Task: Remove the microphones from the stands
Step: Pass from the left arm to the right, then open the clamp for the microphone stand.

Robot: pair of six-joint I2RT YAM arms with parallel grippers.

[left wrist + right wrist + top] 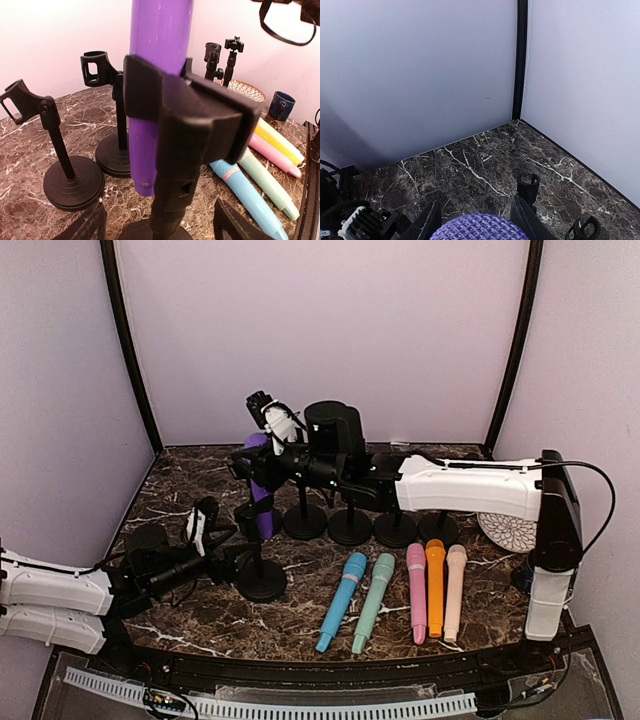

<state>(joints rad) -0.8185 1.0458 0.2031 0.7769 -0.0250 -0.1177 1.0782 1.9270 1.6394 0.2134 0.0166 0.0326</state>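
Observation:
A purple microphone stands upright in the black clip of the front-left stand. In the left wrist view the purple microphone fills the middle. My left gripper is open, its fingers on either side of the stand's post near its top and apart from it. My right gripper reaches in from the right, shut on the microphone's purple mesh head. In the top view the right gripper sits at the top of the microphone.
Several empty black stands line the back. Blue, green, pink, orange and beige microphones lie at the front. A patterned dish and a dark cup sit at the right.

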